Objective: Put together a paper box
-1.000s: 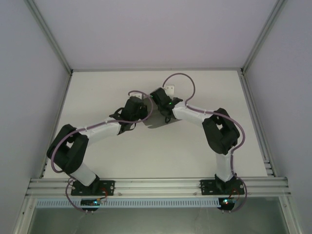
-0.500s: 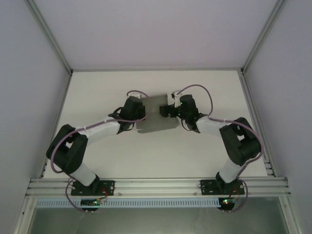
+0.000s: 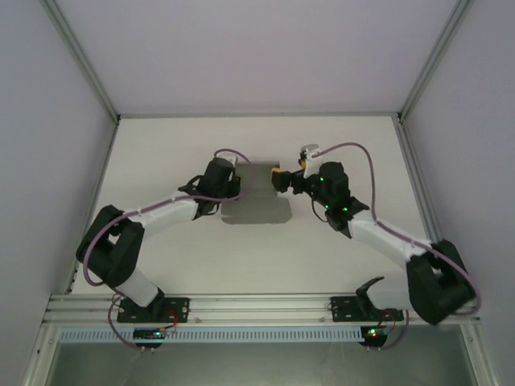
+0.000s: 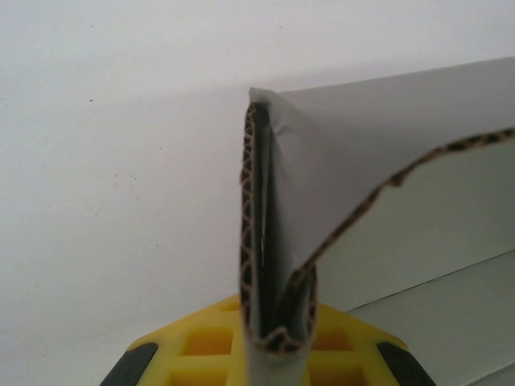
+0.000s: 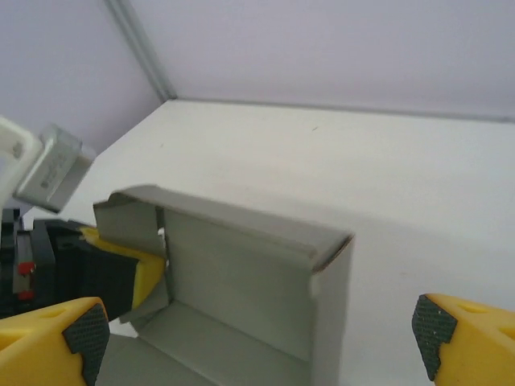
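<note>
The paper box lies at the middle of the counter in the top view, between the two wrists, and it is only half formed. In the right wrist view its floor runs off the bottom edge. One wall stands across the centre of the frame, and a short wall rises at the corner on the right with a flap tucked over its top.

The left gripper has its jaws pressed together on a doubled-over wall at the box's left edge. Its own view shows the layers of corrugated edge pinched upright at bottom centre, with a panel curving away to the upper right. The right gripper sits just beside the box's upper right edge in the top view, jaws spread wide and holding nothing.

The right gripper has let go of the wall near it and is backing up and away.

- **Anchor:** the left pinch should hold firm until the right gripper is clear, or the light box will slide on the smooth counter.
- **Approach:** if that wall needs more folding, the right jaws would do best to come in low and straddle that wall near its middle, not at the corner.
- **Closing:** they should close only once the flap is folded right over.
- **Risk:** the curved panel suggests the board is under strain, so pulling the left arm away could buckle it or tear it from the pinch.
</note>
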Tool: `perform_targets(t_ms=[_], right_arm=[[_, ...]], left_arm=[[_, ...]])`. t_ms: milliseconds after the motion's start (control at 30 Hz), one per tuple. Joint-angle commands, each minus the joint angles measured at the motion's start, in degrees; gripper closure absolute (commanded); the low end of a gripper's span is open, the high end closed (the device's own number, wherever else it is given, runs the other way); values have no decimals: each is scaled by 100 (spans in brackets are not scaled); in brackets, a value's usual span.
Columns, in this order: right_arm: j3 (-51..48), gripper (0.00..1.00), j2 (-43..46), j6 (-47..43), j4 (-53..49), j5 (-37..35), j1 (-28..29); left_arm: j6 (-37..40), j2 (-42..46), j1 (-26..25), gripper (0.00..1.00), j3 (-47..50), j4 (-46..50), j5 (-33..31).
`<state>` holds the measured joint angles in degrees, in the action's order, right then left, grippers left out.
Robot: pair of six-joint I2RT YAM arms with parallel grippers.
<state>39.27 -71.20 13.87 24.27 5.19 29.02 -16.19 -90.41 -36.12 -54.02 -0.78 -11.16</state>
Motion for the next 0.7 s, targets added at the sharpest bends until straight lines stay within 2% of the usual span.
perform_targets(t_ms=[0,133,233,367,567,667], right_arm=[[-120,1,780,-44,-1049,-916,-23],[-110,1,1547,-87,-2424,-1235,-59],[-43,1,1895,-112,-3277,-1318,-127],[5,1,2149,-109,-3982,-1342,-243],[-3,1,2196,-94,-4257,-1224,-525],[-12,1,2187,-64,-4217,-1126,-645]], left_arm=[[1411,199,87,100,-539,788,732],[3015,30,63,100,-1066,2385,2039],[3668,-251,-22,100,-1543,3618,2531],[3947,-688,-222,100,-2024,4571,2412],[3799,-1383,-619,100,-2421,4893,1382],[3737,-1763,-888,100,-2611,4866,534]])
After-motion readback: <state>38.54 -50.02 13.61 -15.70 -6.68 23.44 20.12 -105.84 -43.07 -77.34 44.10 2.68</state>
